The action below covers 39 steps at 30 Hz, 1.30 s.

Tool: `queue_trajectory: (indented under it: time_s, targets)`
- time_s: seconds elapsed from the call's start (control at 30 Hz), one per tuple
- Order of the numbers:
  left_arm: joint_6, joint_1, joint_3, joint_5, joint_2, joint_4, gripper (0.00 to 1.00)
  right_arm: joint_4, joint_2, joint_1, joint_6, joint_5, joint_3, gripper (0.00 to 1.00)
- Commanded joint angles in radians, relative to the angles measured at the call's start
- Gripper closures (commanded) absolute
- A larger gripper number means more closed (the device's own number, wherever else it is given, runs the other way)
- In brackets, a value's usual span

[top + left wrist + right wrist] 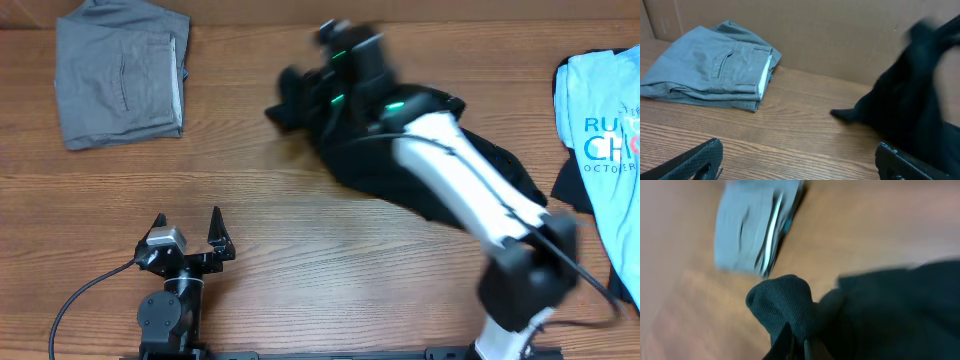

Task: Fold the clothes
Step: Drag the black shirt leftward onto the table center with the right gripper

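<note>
**A:** What have you got on the table (290,225)?

**B:** The biggest thing is the black garment (365,172). It's a bunched heap around the middle of the table, reaching toward the right edge, and my right arm crosses over part of it. The light blue T-shirt (600,130) lies against the right edge with dark cloth showing under its left side. The grey garment (122,72) sits folded in the far left corner, well apart from the black one.

**A:** And where's the black one relative to the claw?

**B:** My right claw (798,342) is clamped on it. On the right wrist camera, a puckered knob of the black fabric (785,305) stands just ahead of the fingertips, which are pinched together on the cloth. The rest of the garment spreads off to the right. That view is blurred, and overhead the claw end is smeared too, but the pinched part is clear of the wood.

**A:** What about the left side?

**B:** My left claw (188,228) is near the near edge, left of centre, with its fingers spread wide and nothing between them. On its own camera the grey garment (715,70) is ahead to the left, and the black garment (910,110) fills the right side, apart from both fingers.
</note>
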Motion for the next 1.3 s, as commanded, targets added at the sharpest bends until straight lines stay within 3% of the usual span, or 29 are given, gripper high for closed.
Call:
queue_trajectory:
  time_s: [0.0, 0.07, 0.13, 0.2, 0.27, 0.3, 0.57, 0.77, 1.07, 1.2, 1.27]
  targets:
    - [0.016, 0.007, -0.003, -0.005, -0.010, 0.002, 0.00, 0.013, 0.047, 0.097, 0.028, -0.006, 0.022, 0.92]
    - [0.016, 0.007, -0.003, -0.005, -0.010, 0.002, 0.00, 0.013, 0.049, 0.126, 0.028, 0.027, 0.022, 0.73]
    - [0.016, 0.007, -0.003, -0.005, -0.010, 0.002, 0.00, 0.005, 0.028, 0.130, 0.028, 0.058, 0.030, 0.64]
    - [0.016, 0.007, -0.003, -0.005, -0.010, 0.002, 0.00, -0.023, -0.003, 0.112, 0.028, 0.072, 0.042, 0.39]
    - [0.016, 0.007, -0.003, -0.005, -0.010, 0.002, 0.00, -0.077, -0.046, 0.080, 0.028, 0.072, 0.060, 0.05]
    - [0.016, 0.007, -0.003, -0.005, -0.010, 0.002, 0.00, -0.114, -0.065, 0.062, 0.028, 0.072, 0.071, 0.00]
    - [0.016, 0.007, -0.003, -0.005, -0.010, 0.002, 0.00, -0.618, -0.246, -0.188, 0.029, 0.079, 0.141, 0.00]
    - [0.016, 0.007, -0.003, -0.005, -0.010, 0.002, 0.00, -0.897, -0.274, -0.346, 0.028, 0.063, 0.127, 0.00]
    - [-0.001, 0.006, -0.003, 0.013, -0.010, 0.002, 0.00, -0.965, -0.274, -0.425, 0.100, 0.110, -0.042, 0.00]
    - [-0.153, 0.005, -0.003, 0.165, -0.010, -0.002, 0.00, -0.945, -0.274, -0.418, 0.100, 0.110, -0.192, 0.05]
    - [-0.225, 0.005, -0.003, 0.183, -0.010, 0.000, 0.00, -0.917, -0.275, -0.418, 0.100, 0.110, -0.276, 0.13]
